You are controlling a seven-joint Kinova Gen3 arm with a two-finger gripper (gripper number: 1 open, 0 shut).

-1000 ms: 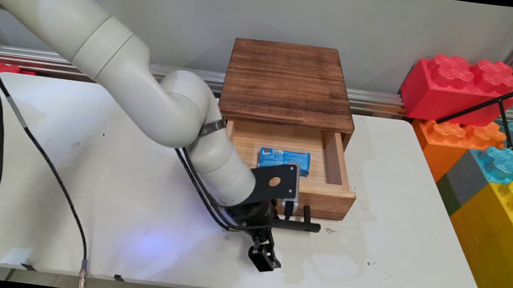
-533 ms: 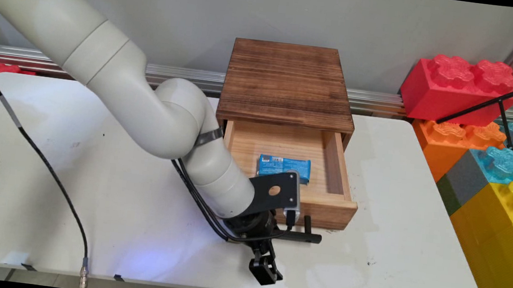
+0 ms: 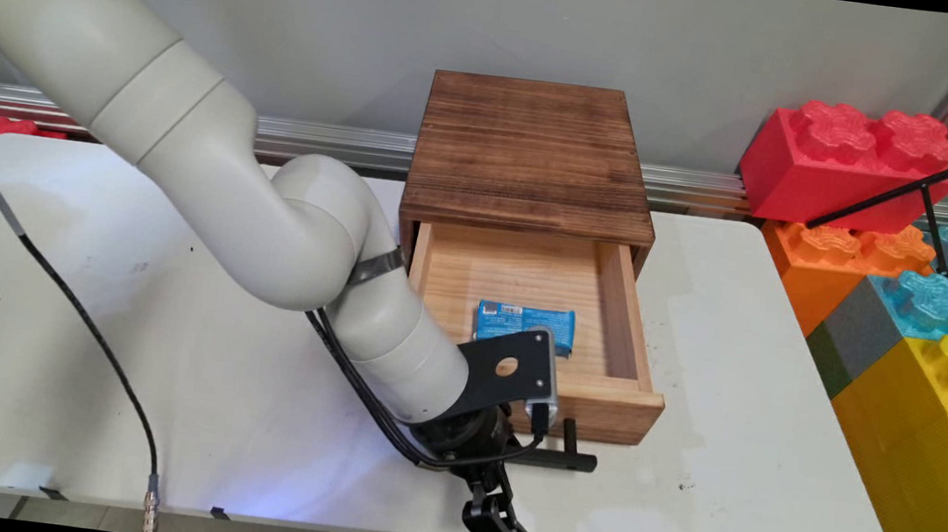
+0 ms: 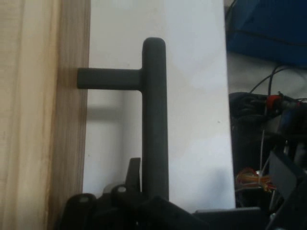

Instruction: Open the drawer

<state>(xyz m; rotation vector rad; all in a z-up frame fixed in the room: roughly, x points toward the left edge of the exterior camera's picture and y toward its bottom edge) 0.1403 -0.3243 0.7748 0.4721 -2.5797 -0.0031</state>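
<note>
At the black handle of the open wooden drawer at lower center: gripper, fingers open at the bar. Lying inside the drawer, a blue packet. Filling the frame, a white table; stacking at right, big coloured blocks; standing behind, a grey wall.

Grey wall behind white table — giant toy bricks beside.

drawer slid further out toward 6 o'clock, gripper on its black handle moved same way; blue packet rode along
</note>
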